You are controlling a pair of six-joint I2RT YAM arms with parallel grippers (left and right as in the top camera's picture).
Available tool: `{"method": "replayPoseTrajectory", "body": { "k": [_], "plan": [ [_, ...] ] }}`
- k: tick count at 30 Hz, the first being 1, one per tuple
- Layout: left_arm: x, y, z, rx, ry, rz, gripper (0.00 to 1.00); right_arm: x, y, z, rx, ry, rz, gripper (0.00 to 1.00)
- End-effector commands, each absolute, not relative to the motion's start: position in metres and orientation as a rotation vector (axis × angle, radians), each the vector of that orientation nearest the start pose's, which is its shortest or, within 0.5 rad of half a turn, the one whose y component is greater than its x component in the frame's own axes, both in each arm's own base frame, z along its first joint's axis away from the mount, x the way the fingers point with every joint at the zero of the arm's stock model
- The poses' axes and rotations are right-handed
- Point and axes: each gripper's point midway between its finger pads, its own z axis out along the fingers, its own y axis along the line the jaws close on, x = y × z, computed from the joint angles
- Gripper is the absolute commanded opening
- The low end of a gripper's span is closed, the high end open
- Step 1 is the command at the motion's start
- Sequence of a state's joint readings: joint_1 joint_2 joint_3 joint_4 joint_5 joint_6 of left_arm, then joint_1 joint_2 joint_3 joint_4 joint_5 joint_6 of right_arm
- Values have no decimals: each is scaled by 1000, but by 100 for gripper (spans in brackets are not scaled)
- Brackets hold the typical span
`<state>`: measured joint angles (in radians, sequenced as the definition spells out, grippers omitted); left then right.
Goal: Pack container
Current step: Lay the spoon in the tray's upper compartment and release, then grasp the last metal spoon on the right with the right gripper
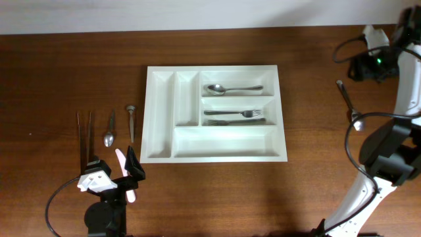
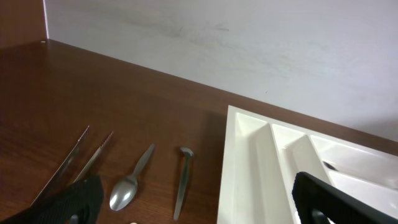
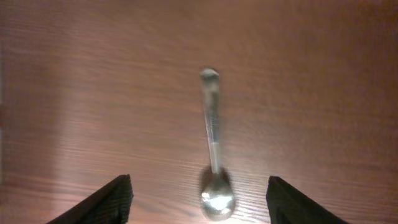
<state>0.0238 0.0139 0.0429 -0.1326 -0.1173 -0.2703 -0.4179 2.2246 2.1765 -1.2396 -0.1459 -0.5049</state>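
The big brown wooden table (image 1: 66,66) is smooth, with thin grain lines and a soft shine. The large white plastic cutlery tray (image 1: 161,118) looks smooth and a little glossy. The silver metal spoon (image 1: 230,88) and the silver metal fork (image 1: 253,114) inside it are shiny. The small silver metal spoon (image 3: 215,155) lying on the wood gleams too. The pale wall (image 2: 249,43) behind looks matt.

**We are tallying the cutlery**

We are counting one white tray (image 1: 161,118) with five compartments. We are finding three spoons: the tray's spoon (image 1: 223,88), the left spoon (image 1: 109,133) and the right spoon (image 1: 348,104). We are reading two forks, the upper fork (image 1: 245,113) and the lower fork (image 1: 230,122). We are also logging one pair of tongs (image 2: 96,155), one slim metal utensil (image 1: 131,122) of unclear kind, and one pink item (image 1: 121,158), partly hidden.
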Motion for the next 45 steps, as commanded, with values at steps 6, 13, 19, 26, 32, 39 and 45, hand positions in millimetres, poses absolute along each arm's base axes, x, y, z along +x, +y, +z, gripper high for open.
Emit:
{"method": "replayPoseTrajectory", "body": {
  "k": [6, 13, 19, 26, 32, 39, 45],
  "plan": [
    [242, 29, 159, -341, 1634, -75, 99, 435, -193, 50, -180, 2955, -96, 70],
    [242, 29, 159, -341, 1634, -75, 99, 425, -192, 10, -175, 2966, -113, 70],
    [242, 29, 159, -341, 1634, -75, 99, 419, -192, -11, -161, 2960, -119, 67],
    [242, 29, 159, -341, 1634, -75, 99, 420, -186, -13, -125, 2951, -74, 7],
    [242, 29, 159, -341, 1634, -75, 99, 426, -178, -5, -95, 2928, -2, 4],
    [242, 29, 159, -341, 1634, -75, 99, 472, -155, 65, -174, 2785, 123, 4],
    [242, 29, 159, -341, 1634, -75, 99, 515, -108, 148, -385, 2627, 96, 4]
  ]
}}
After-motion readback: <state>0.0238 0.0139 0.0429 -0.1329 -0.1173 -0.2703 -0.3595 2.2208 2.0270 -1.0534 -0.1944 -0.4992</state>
